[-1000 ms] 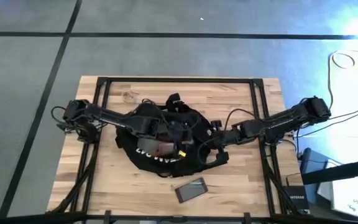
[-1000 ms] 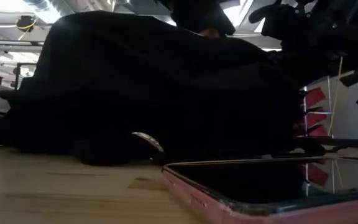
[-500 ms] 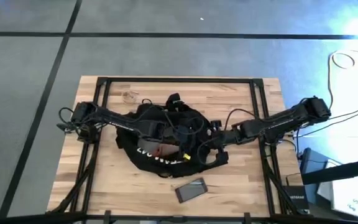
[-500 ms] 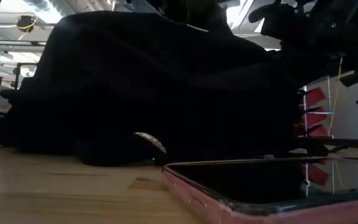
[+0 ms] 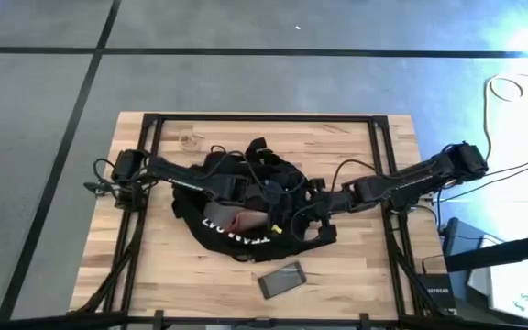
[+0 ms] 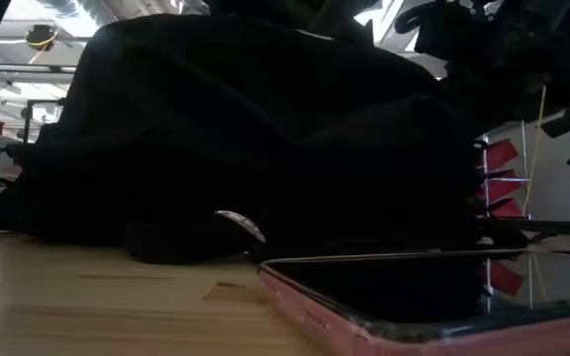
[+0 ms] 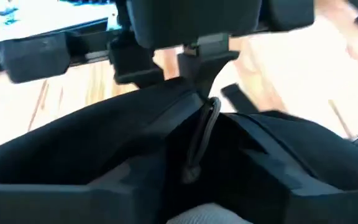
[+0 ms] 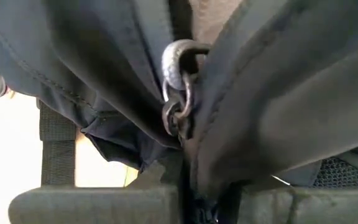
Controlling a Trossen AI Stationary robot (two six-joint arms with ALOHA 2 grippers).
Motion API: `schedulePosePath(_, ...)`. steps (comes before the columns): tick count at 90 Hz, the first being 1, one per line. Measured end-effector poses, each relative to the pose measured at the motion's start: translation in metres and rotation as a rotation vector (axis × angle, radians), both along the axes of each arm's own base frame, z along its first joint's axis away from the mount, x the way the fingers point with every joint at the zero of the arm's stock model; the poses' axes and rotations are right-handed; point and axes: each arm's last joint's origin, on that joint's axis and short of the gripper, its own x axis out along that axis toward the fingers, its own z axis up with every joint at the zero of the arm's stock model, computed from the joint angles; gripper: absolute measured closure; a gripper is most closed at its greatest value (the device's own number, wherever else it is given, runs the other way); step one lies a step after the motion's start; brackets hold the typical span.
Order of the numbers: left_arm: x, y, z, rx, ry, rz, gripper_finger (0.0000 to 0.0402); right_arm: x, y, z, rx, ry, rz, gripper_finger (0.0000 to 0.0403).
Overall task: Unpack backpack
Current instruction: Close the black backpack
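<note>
My left gripper [image 5: 262, 203] and right gripper [image 5: 302, 218] at backpack [image 5: 236, 234] opening, grip state unclear; phone [image 5: 281, 280] out on table [image 5: 356, 266], red item inside

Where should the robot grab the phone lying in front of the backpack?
Probably by the two long edges of the pink-cased phone, coming straight down from above. It lies flat and screen-up on the table, clear of the backpack, so only its thin sides offer the end effector a pinch. Both arms are busy at the backpack.
</note>
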Motion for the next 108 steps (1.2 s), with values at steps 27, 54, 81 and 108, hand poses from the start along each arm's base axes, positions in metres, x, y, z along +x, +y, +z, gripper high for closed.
schedulePosePath(27,0.005,-0.007,0.002,-0.066,-0.075,-0.012,0.0129,0.001,0.0,0.001,0.0,-0.006,0.002,0.0371)
schedulePosePath(54,0.017,-0.024,-0.018,0.052,-0.125,-0.014,0.0126,0.0,0.0,0.0,-0.001,-0.002,0.001,0.0371)
schedulePosePath(81,0.015,-0.031,-0.018,0.169,-0.123,0.032,0.0199,0.0,0.0,0.0,-0.005,-0.002,-0.002,0.0371)
schedulePosePath(108,0.014,-0.036,-0.018,0.207,-0.119,0.021,0.0331,0.0,0.0,0.0,-0.008,-0.004,-0.005,0.0371)
